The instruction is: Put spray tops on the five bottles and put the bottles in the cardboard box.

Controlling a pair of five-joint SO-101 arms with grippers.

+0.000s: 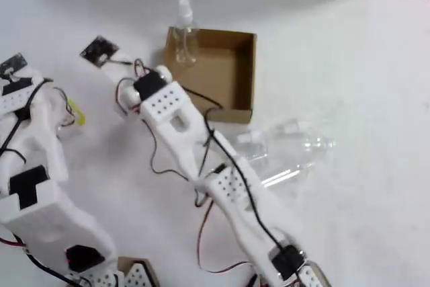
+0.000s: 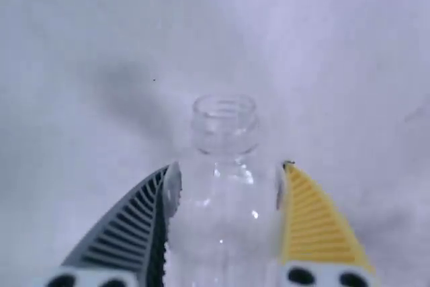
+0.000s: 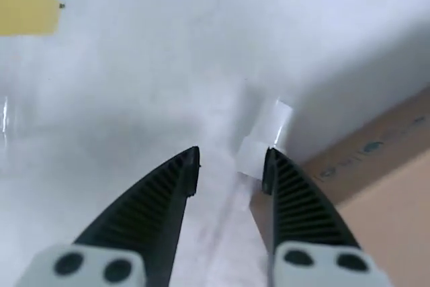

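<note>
While the left jaws clamp the uncapped bottle (image 2: 222,199) between them, the right jaws stand apart.

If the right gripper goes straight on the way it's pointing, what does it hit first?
Probably the white spray top just past the open right gripper, close beside the cardboard box, with the table behind it. Depth is hard to judge.

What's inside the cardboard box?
One clear bottle with a spray top stands in the cardboard box's far corner. The right arm covers a near corner, so that part is hidden.
</note>
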